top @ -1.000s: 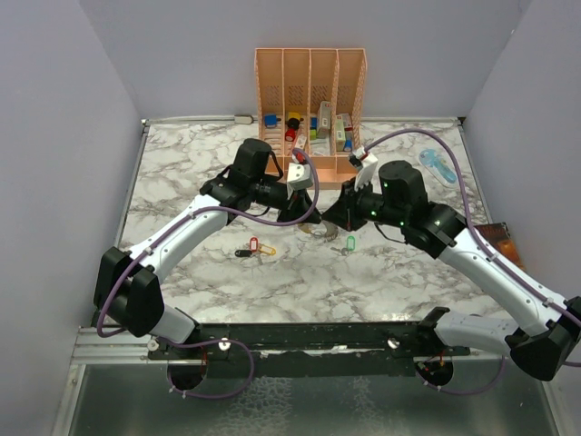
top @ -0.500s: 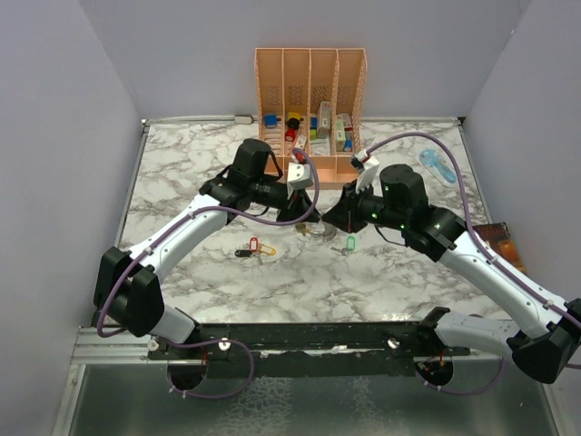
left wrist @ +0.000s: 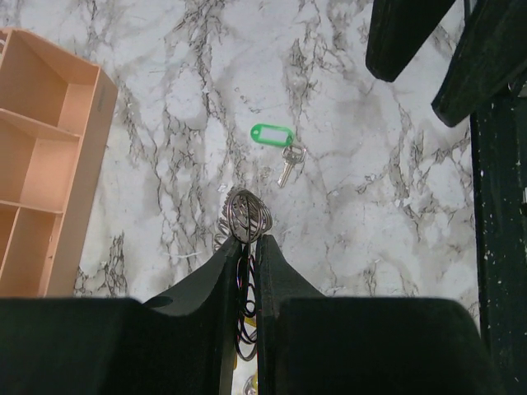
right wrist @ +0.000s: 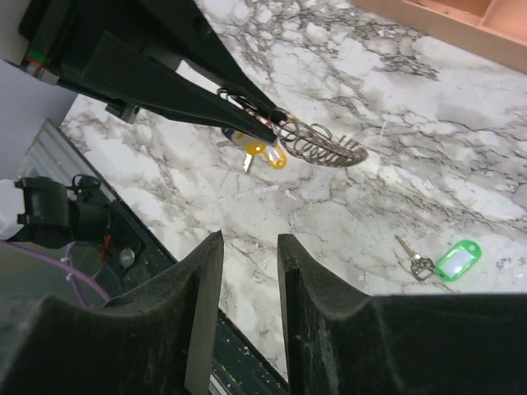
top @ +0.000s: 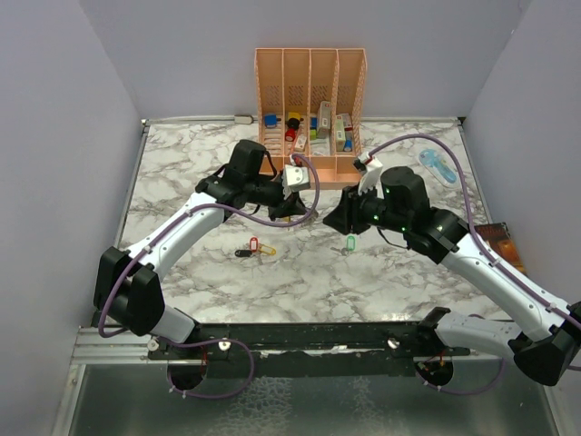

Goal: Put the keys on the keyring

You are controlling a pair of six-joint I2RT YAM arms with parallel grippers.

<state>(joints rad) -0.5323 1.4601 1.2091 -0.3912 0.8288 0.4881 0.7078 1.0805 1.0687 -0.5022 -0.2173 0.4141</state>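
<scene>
Left wrist: L hand [left wrist: 249, 245] pinches keyring [left wrist: 245, 214], green-tag key [left wrist: 272, 133] lies apart.

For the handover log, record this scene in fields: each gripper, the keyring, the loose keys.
left gripper: shut on the silvery wire-loop keyring
right gripper: open, empty
green-tagged metal key: lying on the white marble table, not on the keyring
red-, yellow- and black-tagged keys: grouped on the table, not on the keyring
</scene>
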